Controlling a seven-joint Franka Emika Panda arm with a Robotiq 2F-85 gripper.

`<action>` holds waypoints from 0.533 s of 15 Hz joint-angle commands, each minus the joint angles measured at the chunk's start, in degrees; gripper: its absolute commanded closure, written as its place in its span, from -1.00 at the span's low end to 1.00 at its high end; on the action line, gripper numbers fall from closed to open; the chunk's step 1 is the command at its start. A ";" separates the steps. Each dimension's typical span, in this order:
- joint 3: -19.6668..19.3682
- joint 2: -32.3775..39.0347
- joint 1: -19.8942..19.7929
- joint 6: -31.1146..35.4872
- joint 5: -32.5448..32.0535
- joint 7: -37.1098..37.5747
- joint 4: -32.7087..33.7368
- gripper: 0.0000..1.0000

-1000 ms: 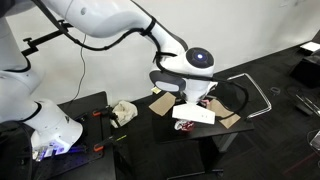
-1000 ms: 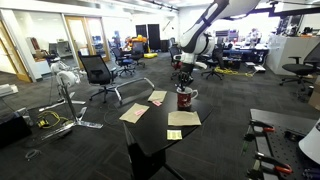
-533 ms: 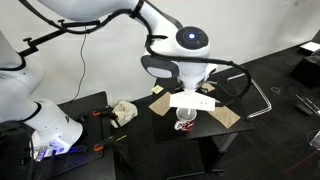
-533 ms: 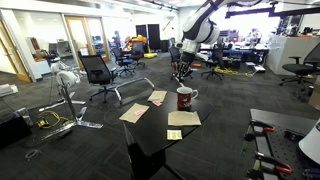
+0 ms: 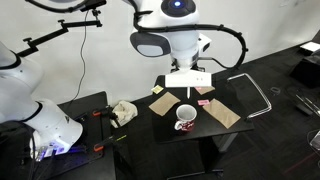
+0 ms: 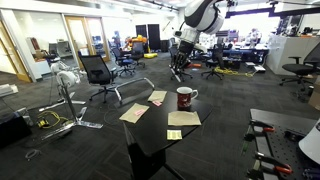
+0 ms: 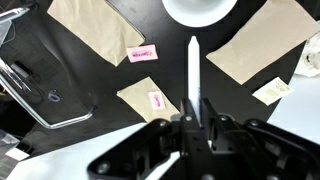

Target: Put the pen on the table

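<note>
My gripper [image 7: 193, 125] is shut on the pen [image 7: 193, 70], a thin whitish stick that points away from the jaws toward the white-and-red mug [image 7: 198, 8]. In both exterior views the gripper [image 5: 187, 90] [image 6: 179, 66] hangs well above the mug [image 5: 185, 118] [image 6: 185, 98], which stands upright on the small black table [image 5: 166, 127] [image 6: 150, 140]. The pen is clear of the mug and touches nothing but the jaws.
Brown paper sheets [image 5: 222, 115] [image 7: 95, 30] and small pink labels [image 7: 143, 53] lie on the table top. A lower black bench with tools [image 5: 95, 125] stands beside it. Office chairs [image 6: 100, 75] and a metal frame [image 5: 255, 95] stand on the floor around.
The arm has risen steadily, lifting the gripper and the pen from down at the mug to well above it. The mug has stayed in place.
</note>
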 commanded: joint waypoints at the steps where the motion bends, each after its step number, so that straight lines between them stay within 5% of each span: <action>1: -0.44 -0.37 2.79 0.36 1.09 0.16 -0.66 0.93; 8: -0.25 7.79 6.69 2.42 -6.04 12.23 2.41 0.93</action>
